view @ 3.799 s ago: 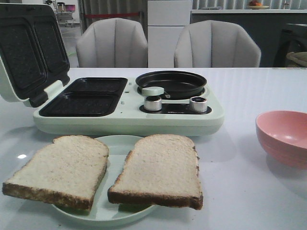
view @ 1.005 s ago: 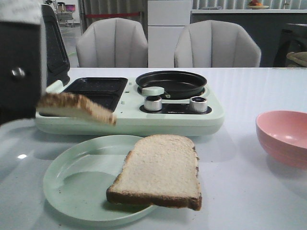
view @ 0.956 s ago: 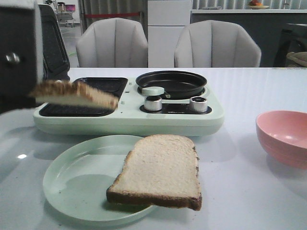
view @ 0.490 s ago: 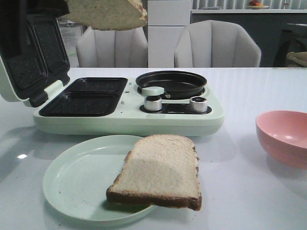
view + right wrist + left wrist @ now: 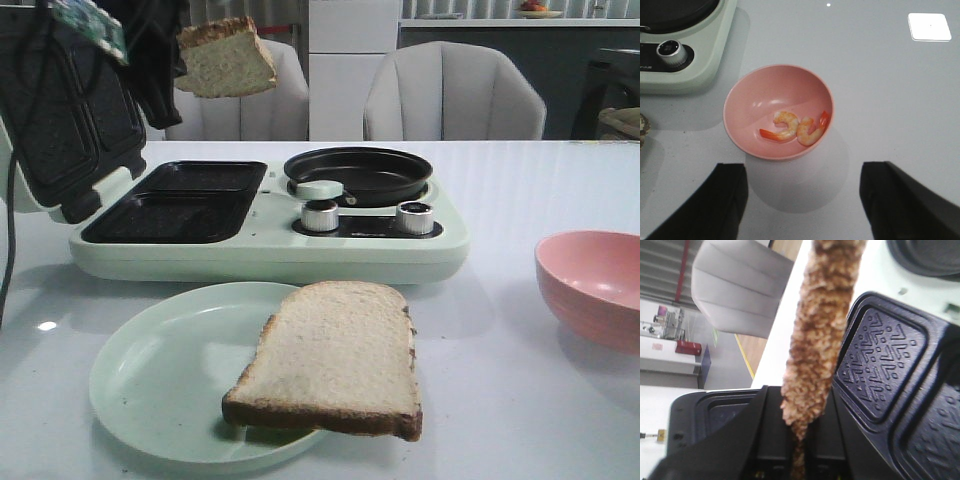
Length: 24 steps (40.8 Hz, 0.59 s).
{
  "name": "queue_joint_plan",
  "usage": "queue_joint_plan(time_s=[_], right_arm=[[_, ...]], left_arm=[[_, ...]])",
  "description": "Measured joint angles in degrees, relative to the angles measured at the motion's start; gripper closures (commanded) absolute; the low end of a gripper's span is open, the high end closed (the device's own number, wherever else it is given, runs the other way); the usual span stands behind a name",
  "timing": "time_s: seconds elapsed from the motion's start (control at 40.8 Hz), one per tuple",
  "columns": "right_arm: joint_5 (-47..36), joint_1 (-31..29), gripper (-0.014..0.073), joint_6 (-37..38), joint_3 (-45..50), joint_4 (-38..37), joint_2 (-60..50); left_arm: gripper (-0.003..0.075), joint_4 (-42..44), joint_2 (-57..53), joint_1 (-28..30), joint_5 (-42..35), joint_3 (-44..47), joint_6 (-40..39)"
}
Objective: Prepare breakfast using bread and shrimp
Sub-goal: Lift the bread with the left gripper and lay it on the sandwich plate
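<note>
One slice of bread (image 5: 228,62) hangs tilted in the air above the left back of the breakfast maker, with my left gripper (image 5: 180,66) shut on its edge. In the left wrist view that bread (image 5: 820,330) shows edge-on, pinched in the left gripper (image 5: 799,450), over a black grill well (image 5: 880,360). The second slice of bread (image 5: 335,360) lies on the pale green plate (image 5: 150,380). Two shrimp (image 5: 797,127) lie in the pink bowl (image 5: 740,120). My right gripper (image 5: 802,200) hovers open above the table just beside the bowl.
The mint-green breakfast maker (image 5: 270,250) stands mid-table with its lid (image 5: 70,110) raised at the left, two bare grill wells (image 5: 180,205), a round black pan (image 5: 358,172) and two knobs. The pink bowl (image 5: 590,285) sits at the right edge. Two chairs stand behind the table.
The left slice has gone from the plate: my left gripper carried it up and back, and it now hangs above the maker, a little lower than half a second ago.
</note>
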Motion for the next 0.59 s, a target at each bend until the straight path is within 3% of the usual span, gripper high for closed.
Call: queue_joint_plan(time_s=[0.172, 0.441, 0.588], right_arm=[[0.0, 0.0, 0.0016, 0.0, 0.0, 0.0, 0.0], [0.1, 0.0, 0.0016, 0.0, 0.0, 0.0, 0.0], [0.1, 0.0, 0.0016, 0.0, 0.0, 0.0, 0.0]], left_arm=[[0.0622, 0.1, 7.5, 1.9, -0.1, -6.0, 0.0], [0.0615, 0.2, 14.4, 2.9, -0.8, -7.3, 0.0], [0.0512, 0.2, 16.1, 2.9, -0.8, -7.3, 0.0]])
